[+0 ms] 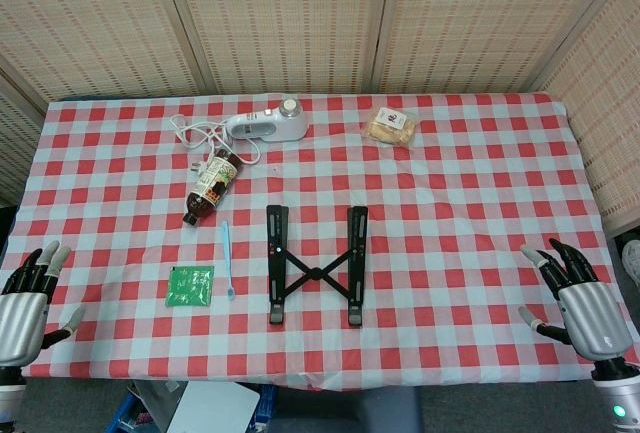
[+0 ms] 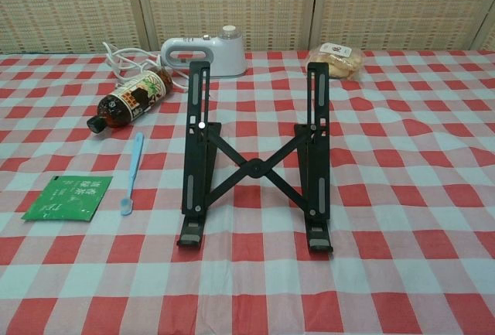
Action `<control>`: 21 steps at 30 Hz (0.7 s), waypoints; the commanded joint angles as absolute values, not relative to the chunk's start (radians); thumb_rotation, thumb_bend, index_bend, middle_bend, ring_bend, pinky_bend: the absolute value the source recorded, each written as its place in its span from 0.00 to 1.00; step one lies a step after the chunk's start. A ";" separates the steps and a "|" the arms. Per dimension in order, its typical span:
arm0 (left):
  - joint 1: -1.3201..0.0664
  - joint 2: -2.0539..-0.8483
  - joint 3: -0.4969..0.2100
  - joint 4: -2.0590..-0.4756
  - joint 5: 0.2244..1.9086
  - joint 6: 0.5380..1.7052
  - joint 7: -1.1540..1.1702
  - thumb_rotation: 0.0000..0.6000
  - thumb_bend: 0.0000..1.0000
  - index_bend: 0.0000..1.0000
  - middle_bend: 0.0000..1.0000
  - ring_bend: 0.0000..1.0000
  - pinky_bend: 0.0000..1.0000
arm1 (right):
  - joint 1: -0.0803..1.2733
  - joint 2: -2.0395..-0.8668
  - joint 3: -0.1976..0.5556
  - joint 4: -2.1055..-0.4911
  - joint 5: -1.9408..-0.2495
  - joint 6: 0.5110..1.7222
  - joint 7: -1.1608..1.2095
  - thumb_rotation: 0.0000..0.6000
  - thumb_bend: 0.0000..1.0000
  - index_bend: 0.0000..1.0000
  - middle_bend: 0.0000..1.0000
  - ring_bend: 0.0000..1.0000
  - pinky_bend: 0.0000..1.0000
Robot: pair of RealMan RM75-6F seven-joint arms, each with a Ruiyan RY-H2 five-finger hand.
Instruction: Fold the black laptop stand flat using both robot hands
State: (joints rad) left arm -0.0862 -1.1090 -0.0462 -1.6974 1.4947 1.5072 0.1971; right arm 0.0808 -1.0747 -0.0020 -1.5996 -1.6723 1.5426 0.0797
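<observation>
stand: black laptop stand (image 1: 316,266) mid-worktop (image 1: 470,203), still propped open, rails apart
left hand (image 1: 25,298): fingers apart, empty, parked at edge
right hand (image 1: 580,298): same, well clear, ready to flank

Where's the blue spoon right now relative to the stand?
The blue spoon lies on the checked cloth just left of the black laptop stand in the head view, between it and the green packet, below the brown bottle.

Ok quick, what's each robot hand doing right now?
Left robot hand: open, holding nothing, at the table edge.
Right robot hand: open, holding nothing.
</observation>
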 commanded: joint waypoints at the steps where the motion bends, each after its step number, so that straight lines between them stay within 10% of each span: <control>1: -0.087 -1.110 -0.047 -1.697 1.495 1.508 0.196 1.00 0.26 0.05 0.00 0.03 0.17 | 0.081 -1.074 -0.002 -1.601 -1.672 1.542 0.079 1.00 0.19 0.12 0.22 0.05 0.10; 21: -0.094 -1.127 -0.043 -1.673 1.509 1.500 0.179 1.00 0.26 0.05 0.00 0.03 0.17 | 0.092 -1.050 -0.013 -1.675 -1.588 1.435 0.047 1.00 0.19 0.12 0.21 0.05 0.10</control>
